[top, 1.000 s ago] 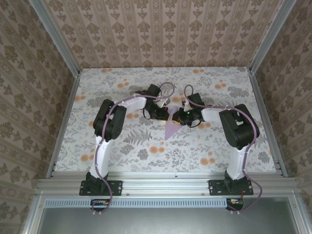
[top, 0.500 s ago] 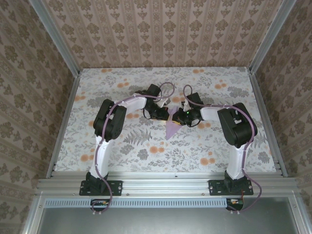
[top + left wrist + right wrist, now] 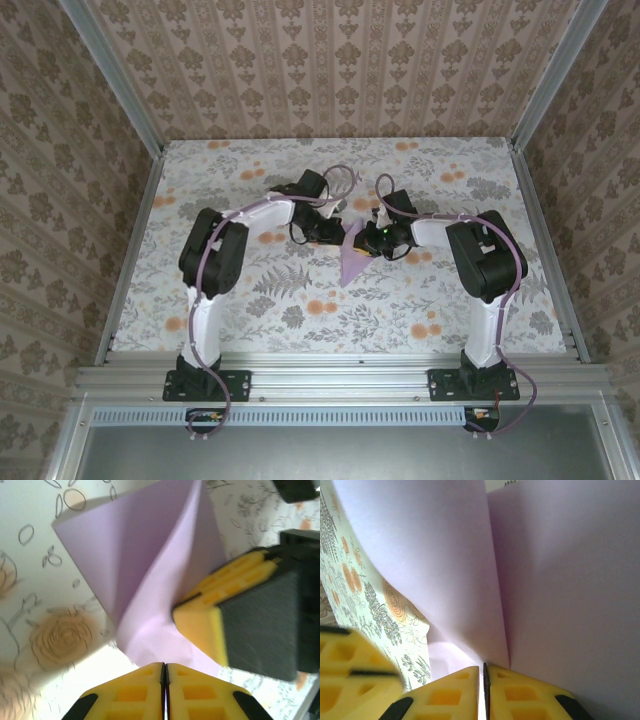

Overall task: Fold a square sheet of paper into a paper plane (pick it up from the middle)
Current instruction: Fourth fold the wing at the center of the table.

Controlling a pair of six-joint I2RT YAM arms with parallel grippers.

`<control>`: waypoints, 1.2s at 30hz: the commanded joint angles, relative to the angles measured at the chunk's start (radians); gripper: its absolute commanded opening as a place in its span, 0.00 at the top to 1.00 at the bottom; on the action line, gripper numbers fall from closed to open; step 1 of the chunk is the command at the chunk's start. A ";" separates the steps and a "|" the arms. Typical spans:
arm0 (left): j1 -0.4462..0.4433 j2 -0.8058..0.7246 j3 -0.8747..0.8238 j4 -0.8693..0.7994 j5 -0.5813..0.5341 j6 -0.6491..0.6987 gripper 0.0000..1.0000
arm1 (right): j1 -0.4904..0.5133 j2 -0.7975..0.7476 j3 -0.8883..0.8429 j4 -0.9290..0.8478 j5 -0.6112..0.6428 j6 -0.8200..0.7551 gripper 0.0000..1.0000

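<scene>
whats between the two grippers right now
The folded lilac paper. In the top view, only the right gripper pinches it; the left gripper is raised just beside it, empty.

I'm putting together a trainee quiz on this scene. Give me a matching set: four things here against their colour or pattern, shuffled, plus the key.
1 square sheet of paper
2 tabletop
3 fingers of the left gripper
4 back wall

A yellow
B striped brown wallpaper
C pale lilac
D floral print

Pairs: 1-C, 2-D, 3-A, 4-B
</scene>
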 commanded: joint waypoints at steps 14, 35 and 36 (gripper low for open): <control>-0.154 -0.191 -0.287 0.177 -0.023 -0.157 0.89 | 0.005 -0.005 -0.045 -0.014 0.002 0.027 0.84; -0.135 -0.108 -0.316 0.169 -0.178 -0.102 0.95 | 0.004 -0.040 -0.043 0.001 -0.012 0.046 0.83; -0.135 -0.106 -0.318 0.167 -0.182 -0.100 0.95 | 0.004 -0.043 -0.043 0.003 -0.013 0.049 0.82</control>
